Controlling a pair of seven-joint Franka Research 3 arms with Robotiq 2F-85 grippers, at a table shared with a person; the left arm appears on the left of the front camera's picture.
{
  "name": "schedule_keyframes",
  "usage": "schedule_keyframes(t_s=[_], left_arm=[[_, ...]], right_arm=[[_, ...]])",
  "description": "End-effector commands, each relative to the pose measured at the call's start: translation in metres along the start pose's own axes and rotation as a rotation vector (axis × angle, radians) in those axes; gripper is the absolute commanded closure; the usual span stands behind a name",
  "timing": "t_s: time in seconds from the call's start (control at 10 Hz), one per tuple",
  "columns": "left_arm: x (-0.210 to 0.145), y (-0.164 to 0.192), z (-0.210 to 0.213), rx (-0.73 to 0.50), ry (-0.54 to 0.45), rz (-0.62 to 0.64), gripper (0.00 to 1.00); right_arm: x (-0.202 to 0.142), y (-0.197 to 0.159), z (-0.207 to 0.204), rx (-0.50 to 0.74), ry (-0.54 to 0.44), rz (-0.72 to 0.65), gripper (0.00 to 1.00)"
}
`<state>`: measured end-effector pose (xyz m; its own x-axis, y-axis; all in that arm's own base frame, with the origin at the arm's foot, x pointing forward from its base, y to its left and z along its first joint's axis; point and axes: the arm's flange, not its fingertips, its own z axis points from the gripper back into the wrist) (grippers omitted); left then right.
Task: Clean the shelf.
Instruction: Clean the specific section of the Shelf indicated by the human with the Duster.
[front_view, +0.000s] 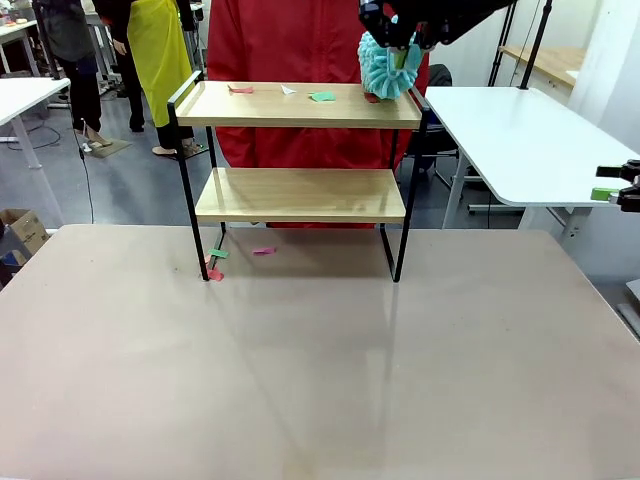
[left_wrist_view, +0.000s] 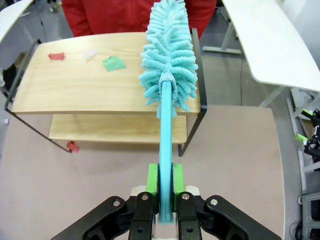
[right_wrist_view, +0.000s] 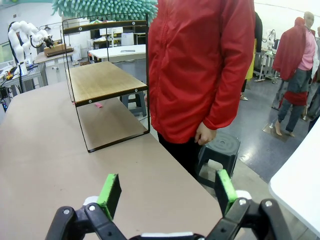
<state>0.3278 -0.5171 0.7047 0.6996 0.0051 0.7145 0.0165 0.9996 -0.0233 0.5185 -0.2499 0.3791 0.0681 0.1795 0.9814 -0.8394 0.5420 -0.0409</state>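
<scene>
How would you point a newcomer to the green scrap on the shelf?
Find the shelf on the table, then its top board. The green scrap lies between the white scrap and the teal duster. It is the only green one up there; the others are white and red.

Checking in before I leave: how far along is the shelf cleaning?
Done: lower board looks bare; paper bits lie on the table. In hand: left gripper clamps the duster, head at the top board's right end. Left: red scrap, white scrap, green scrap on that board.
</scene>
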Motion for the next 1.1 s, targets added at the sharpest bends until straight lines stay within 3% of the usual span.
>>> schedule_keyframes(t_s=[0.0, 0.3, 0.7, 1.0], left_arm=[[-0.014, -0.006, -0.009, -0.033, 0.012, 0.023, 0.86], [-0.024, -0.006, -0.021, -0.041, 0.056, 0.031, 0.86], [-0.019, -0.016, -0.017, -0.028, 0.041, 0.010, 0.86], [-0.020, 0.010, -0.023, 0.118, 0.074, -0.038, 0.86]], right_arm=[[0.008, 0.000, -0.001, -0.013, 0.016, -0.004, 0.00], [0.008, 0.000, -0.001, -0.013, 0.016, -0.004, 0.00], [0.008, 0.000, -0.001, -0.013, 0.016, -0.004, 0.00], [0.008, 0.000, -0.001, -0.013, 0.016, -0.004, 0.00]])
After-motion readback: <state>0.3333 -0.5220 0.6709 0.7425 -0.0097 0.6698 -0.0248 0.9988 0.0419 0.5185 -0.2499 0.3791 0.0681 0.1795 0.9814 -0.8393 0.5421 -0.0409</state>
